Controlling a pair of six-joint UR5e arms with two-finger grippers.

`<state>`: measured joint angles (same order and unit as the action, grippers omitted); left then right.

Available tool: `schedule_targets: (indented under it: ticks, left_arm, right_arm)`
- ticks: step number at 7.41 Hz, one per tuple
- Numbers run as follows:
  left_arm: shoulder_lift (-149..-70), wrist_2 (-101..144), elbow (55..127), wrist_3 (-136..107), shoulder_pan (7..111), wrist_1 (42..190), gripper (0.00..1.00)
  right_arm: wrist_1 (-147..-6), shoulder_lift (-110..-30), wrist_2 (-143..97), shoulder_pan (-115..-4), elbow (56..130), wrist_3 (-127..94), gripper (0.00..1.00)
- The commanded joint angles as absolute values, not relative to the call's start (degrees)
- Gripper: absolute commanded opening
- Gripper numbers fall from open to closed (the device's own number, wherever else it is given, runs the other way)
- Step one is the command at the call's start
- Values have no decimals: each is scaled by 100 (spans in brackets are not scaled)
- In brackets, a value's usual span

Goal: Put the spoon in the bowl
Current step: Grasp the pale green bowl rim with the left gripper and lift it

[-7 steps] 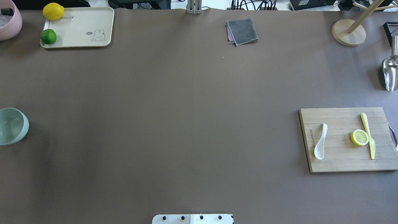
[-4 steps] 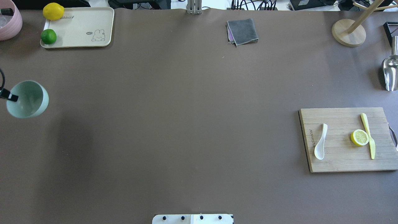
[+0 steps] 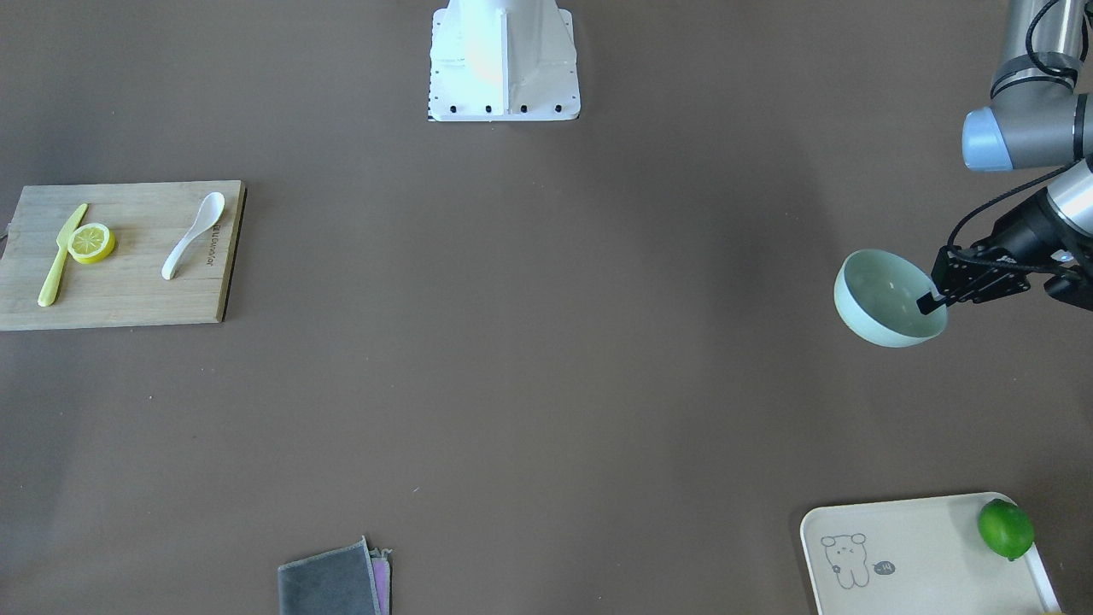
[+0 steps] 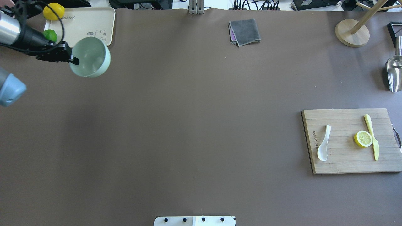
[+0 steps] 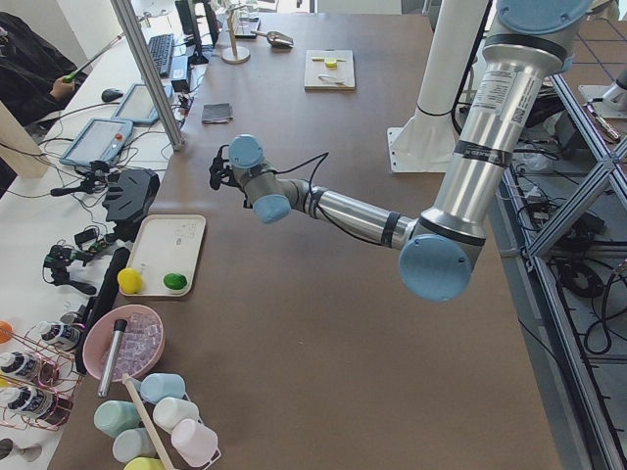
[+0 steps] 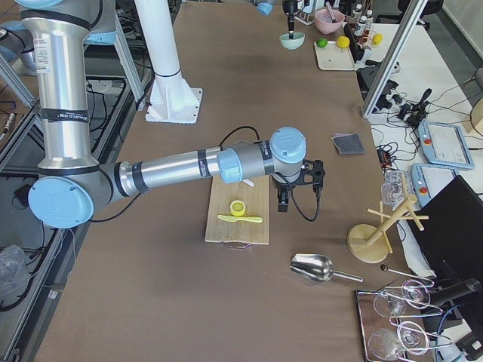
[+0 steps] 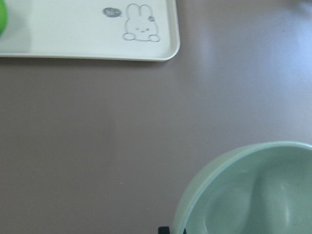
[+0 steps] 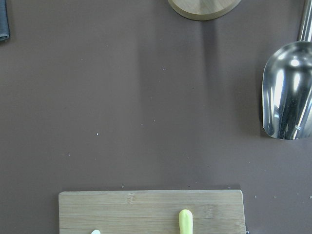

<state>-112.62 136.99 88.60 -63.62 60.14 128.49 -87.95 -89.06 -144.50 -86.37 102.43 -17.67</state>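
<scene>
The left hand [image 4: 74, 60] pinches the rim of the green bowl [image 4: 92, 58] — far from the spoon [image 4: 323, 143], which lies on the wooden board [image 4: 345, 164]. The right hand [image 6: 282, 202] hangs near that board — it is wide open.

Colours on the brown table [image 4: 188, 125]
The bowl [image 4: 91, 57] is pale mint green; the spoon [image 4: 323, 143] is white. The knife [image 4: 372, 137] and lemon slice [image 4: 363, 138] are yellow, on a light wood board [image 4: 345, 163] with stripes. The cream tray [image 4: 81, 25] has a rabbit drawing [image 7: 141, 24], a green lime [image 4: 51, 35] and a yellow lemon [image 4: 53, 11]. The cloth [image 4: 245, 31] is grey.
</scene>
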Motion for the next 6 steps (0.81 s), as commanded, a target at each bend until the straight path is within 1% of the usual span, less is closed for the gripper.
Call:
schedule_targets:
  ticks: [1,3,4,6]
  left_arm:
    - [-12406,12514,8955,-7625,4648,11992,0]
    - [-12646,11317,8912,-7664,3512,11691,0]
    - [-12639,11077,8912,-7655,3289,11646,0]
    - [-12586,11066,8965,-7655,3165,11646,0]
  right_arm:
    - [-8780,-8947,-14344,-8631,10222,-1732,100]
    - [-8780,-8982,-14370,-8561,10239,-1748,100]
    - [-8780,-8974,-14353,-8517,10239,-1758,100]
    - [-8780,-8974,-14370,-8481,10248,-1950,100]
